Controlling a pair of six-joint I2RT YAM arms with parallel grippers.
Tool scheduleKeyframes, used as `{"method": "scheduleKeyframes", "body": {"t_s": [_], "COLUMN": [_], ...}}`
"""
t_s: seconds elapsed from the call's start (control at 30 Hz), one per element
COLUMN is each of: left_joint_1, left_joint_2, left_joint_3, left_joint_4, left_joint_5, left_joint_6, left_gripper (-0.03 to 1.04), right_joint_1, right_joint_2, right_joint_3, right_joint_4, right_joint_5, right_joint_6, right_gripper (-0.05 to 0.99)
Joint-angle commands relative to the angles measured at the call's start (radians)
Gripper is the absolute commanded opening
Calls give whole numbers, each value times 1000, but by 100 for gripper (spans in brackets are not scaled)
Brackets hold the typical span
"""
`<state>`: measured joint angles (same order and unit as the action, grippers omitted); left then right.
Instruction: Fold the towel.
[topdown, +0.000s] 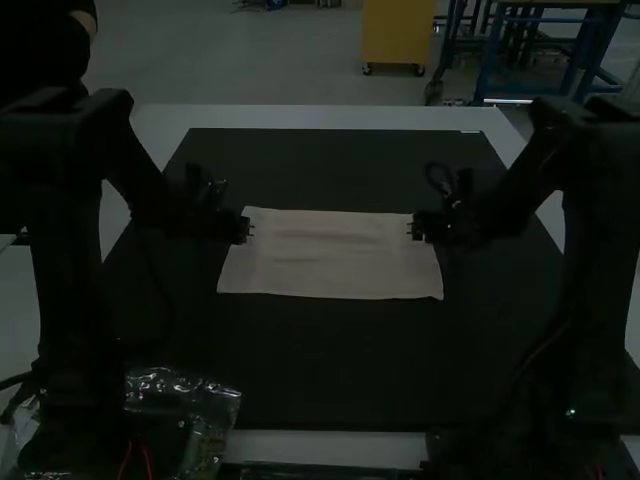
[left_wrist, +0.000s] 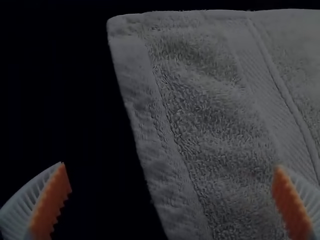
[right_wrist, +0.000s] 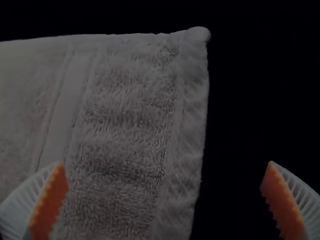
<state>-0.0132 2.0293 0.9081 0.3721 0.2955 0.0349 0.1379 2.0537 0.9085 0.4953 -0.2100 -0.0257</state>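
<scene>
My left gripper (topdown: 247, 230) is at the towel's left edge, close to its far left corner, and my right gripper (topdown: 413, 228) is at the right edge near the far right corner. The pale towel (topdown: 330, 255) lies as a flat, wide rectangle with slight ripples; whether it is layered I cannot tell. In the left wrist view the left gripper (left_wrist: 170, 200) stands wide apart over the towel (left_wrist: 215, 110) and its side hem. In the right wrist view the right gripper (right_wrist: 165, 200) is likewise open above the towel (right_wrist: 125, 120), holding nothing.
A dark mat (topdown: 320, 360) lies under the towel on the white table (topdown: 300, 118). Clear plastic bags (topdown: 185, 395) lie by the left arm's base at the near side.
</scene>
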Motion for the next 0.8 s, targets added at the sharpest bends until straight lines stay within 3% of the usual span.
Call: {"method": "scheduleKeyframes", "body": {"t_s": [0.0,0.07,0.1,0.13,0.23,0.57,0.77], "left_joint_1": [-7,-7,-8,-7,-8,2,9], "left_joint_2": [20,26,31,34,57,42,-14], "left_joint_3": [32,32,31,29,26,46,72], "left_joint_4": [13,16,18,21,47,82,47], "left_joint_5": [5,5,5,7,8,36,53], "left_joint_6": [-9,-6,-1,2,7,-6,-24], "left_gripper": [91,85,77,62,3,3,3], "right_joint_1": [35,39,40,40,37,3,-18], "right_joint_2": [66,75,79,82,86,56,3], "right_joint_3": [41,46,46,46,38,27,56], "right_joint_4": [0,0,-3,-1,11,29,23], "right_joint_5": [-8,-6,-6,-6,-14,-15,-22], "right_joint_6": [-5,-6,-8,-16,-83,-51,-37], "right_gripper": [91,91,88,77,-4,-2,-2]}}
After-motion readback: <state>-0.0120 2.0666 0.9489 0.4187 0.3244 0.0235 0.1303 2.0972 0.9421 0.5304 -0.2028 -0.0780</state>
